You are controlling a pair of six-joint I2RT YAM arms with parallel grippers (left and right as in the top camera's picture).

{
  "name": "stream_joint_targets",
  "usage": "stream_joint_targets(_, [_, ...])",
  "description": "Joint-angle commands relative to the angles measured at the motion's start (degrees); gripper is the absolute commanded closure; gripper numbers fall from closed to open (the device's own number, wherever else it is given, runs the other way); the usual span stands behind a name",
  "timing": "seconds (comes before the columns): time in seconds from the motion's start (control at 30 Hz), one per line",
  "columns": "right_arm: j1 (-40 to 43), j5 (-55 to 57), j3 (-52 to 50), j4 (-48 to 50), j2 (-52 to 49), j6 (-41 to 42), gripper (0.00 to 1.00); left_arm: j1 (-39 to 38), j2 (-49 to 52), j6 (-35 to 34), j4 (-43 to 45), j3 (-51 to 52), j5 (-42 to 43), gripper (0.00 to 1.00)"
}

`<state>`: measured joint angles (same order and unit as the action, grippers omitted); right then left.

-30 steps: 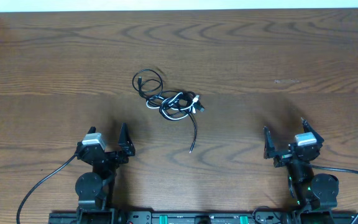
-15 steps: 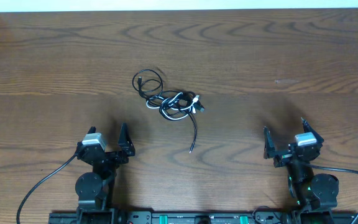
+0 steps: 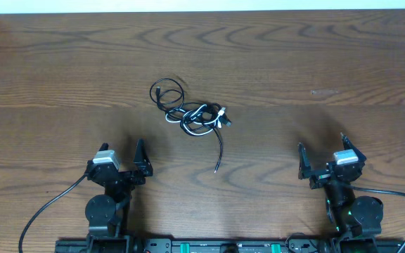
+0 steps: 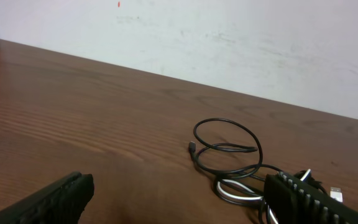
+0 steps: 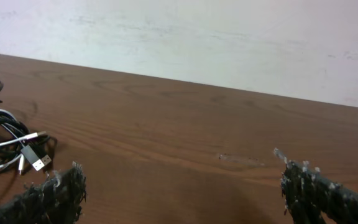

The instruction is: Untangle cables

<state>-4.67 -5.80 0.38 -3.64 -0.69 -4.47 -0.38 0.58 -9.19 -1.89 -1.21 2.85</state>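
From overhead, on the brown wooden tabletop (image 3: 343, 63): cables (image 3: 195, 116) bunched left of centre, well apart from both arms. Mostly black, with one white cord (image 3: 186, 126) wound through the knot. At the upper left of the bunch, a loose black loop (image 3: 166, 93); from its lower side, a single black tail (image 3: 219, 151) running toward the near edge. At that near edge, left tool (image 3: 121, 153) spread wide, holding nothing, nearer to the bunch than its partner. Right tool (image 3: 322, 151) likewise spread wide and empty, far off to the right of the bunch.

In the left wrist view: two dark fingers (image 4: 51, 200) at the bottom corners, far apart, wood and part of the bunch between them. Ahead and slightly right, the black loop lying flat, with a small plug end on its left side. Behind the finger at the right of the frame, partly hidden, the black-and-white knot. Beyond, a pale wall (image 4: 229, 43).

In the right wrist view: fingers at the bottom corners, gaping, touching no cord. At the far left, part of the bunch, black and white strands, with a silver plug end (image 5: 37, 163) lying just beyond the finger on that side.
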Motion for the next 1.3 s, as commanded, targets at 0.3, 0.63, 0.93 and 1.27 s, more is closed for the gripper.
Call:
stream_joint_targets(0.3, [0.33, -0.57, -0.07, -0.20, 0.39, -0.74, 0.01, 0.15, -0.35, 0.35, -2.19, 0.98, -3.50, 0.07])
stream_joint_targets(0.63, [0.33, -0.57, -0.07, -0.20, 0.39, -0.74, 0.01, 0.15, -0.35, 0.35, -2.16, 0.98, -3.50, 0.07])
stream_joint_targets(0.93, [0.33, -0.57, -0.07, -0.20, 0.39, -0.74, 0.01, 0.15, -0.35, 0.33, -2.16, 0.98, -3.50, 0.07])
stream_joint_targets(1.27, [0.33, -0.57, -0.07, -0.20, 0.39, -0.74, 0.01, 0.15, 0.09, 0.33, -2.27, 0.98, -3.30, 0.07])
